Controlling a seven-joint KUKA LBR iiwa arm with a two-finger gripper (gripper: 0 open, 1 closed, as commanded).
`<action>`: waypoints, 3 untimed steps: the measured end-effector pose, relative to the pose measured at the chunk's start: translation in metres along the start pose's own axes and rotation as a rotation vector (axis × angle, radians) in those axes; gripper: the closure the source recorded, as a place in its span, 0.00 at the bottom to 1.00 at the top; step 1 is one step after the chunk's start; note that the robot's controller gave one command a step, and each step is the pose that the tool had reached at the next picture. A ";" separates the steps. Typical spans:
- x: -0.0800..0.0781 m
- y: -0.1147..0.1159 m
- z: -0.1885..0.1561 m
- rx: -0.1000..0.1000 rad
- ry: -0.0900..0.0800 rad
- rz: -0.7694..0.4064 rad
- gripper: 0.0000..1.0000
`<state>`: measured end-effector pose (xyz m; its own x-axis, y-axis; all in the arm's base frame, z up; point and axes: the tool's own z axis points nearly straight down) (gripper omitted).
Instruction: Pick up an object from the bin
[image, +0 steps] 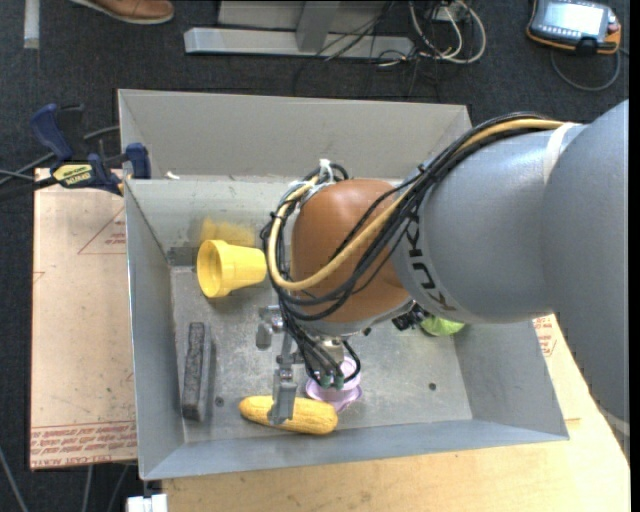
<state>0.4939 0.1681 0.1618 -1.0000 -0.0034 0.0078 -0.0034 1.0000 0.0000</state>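
Right now, your gripper (305, 385) hangs low in the grey bin (150, 330), toward the view's lower wall, beneath the orange wrist cover (340, 250). Its fingers stand apart. You see one fingertip (284, 398) lying across the top of a yellow corn cob (315, 420), which rests on its side on the floor close to that lower wall. The other finger is up and to the left, over bare floor; a small lilac thing (347, 395) lies just beside the cob's right end. Nothing is clamped between them. You cannot tell whether the fingertip touches the cob. Well to the left lies a dark grey bar (194, 370). Above it a yellow cup (225, 268) lies tipped over, mouth to the left. A green thing (442, 325) peeks out from under the arm.
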 end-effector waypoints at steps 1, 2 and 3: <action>-0.002 -0.001 -0.004 -0.001 -0.007 0.003 0.00; -0.001 -0.016 0.040 -0.004 -0.012 0.014 0.00; -0.007 -0.038 0.075 -0.001 -0.003 -0.100 0.00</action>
<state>0.5000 0.1302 0.0865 -0.9946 -0.1035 0.0051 -0.1035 0.9946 0.0011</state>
